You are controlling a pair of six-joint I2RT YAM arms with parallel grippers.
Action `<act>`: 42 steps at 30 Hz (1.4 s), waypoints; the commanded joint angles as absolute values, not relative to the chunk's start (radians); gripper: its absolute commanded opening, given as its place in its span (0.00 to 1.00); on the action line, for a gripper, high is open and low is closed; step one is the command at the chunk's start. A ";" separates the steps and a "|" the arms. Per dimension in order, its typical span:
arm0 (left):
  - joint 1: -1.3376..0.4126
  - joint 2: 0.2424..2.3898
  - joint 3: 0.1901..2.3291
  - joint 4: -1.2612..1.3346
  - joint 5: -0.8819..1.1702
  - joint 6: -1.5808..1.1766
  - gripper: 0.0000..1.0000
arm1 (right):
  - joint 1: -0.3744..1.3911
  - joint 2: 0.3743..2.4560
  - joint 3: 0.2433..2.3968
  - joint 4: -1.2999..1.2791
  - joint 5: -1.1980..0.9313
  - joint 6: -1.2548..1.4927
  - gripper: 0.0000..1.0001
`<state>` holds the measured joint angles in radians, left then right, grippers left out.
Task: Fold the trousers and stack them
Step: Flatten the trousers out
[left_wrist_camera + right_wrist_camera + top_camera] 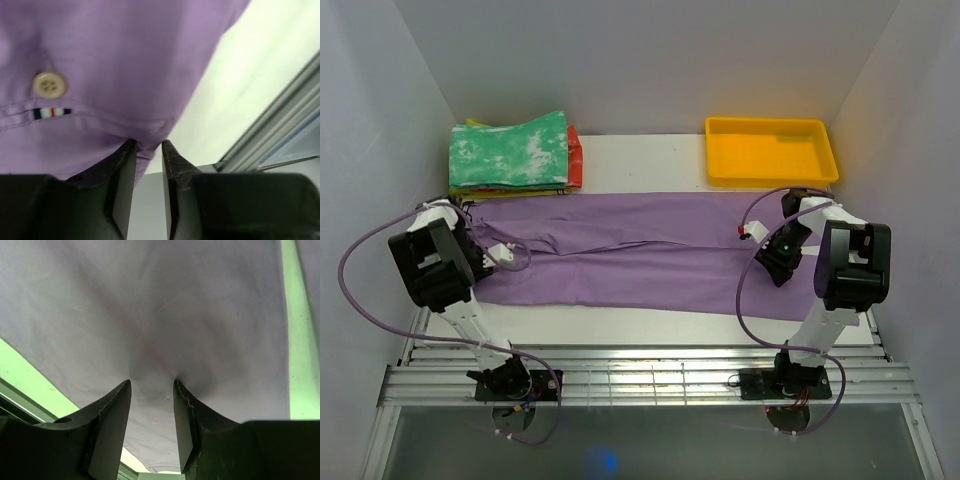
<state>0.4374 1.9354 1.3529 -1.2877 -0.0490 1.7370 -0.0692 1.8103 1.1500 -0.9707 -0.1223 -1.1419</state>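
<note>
No writing shows on the lilac trousers [650,255] spread across the white table [650,160] between white walls, both the left gripper [148,146] and right gripper [151,385] partly open.

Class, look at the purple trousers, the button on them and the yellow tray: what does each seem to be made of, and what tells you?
The trousers: soft, matt woven cloth, probably cotton; it lies limp and creases. The button: cream, smooth, four holes, likely plastic. The tray: stiff, moulded yellow plastic by its even colour and rounded rim.
</note>
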 commanded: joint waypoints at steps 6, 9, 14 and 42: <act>0.442 1.524 1.183 -1.402 -0.002 1.839 0.60 | -0.090 1.818 1.140 -0.923 -0.086 -1.183 0.47; 0.445 1.477 1.242 -1.402 0.067 1.807 0.70 | -0.092 1.810 1.137 -0.919 -0.095 -1.175 0.47; 0.463 1.570 1.368 -1.291 0.247 1.611 0.86 | -0.092 1.818 1.095 -0.871 -0.113 -1.144 0.47; 0.433 1.956 1.424 -0.904 0.511 0.992 0.54 | -0.092 2.035 1.480 -0.644 -0.385 -0.758 0.36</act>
<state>0.4335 1.9900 1.4662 -0.8982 0.5060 0.9638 -0.0959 1.9877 1.4902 -0.6941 -0.3874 -0.8398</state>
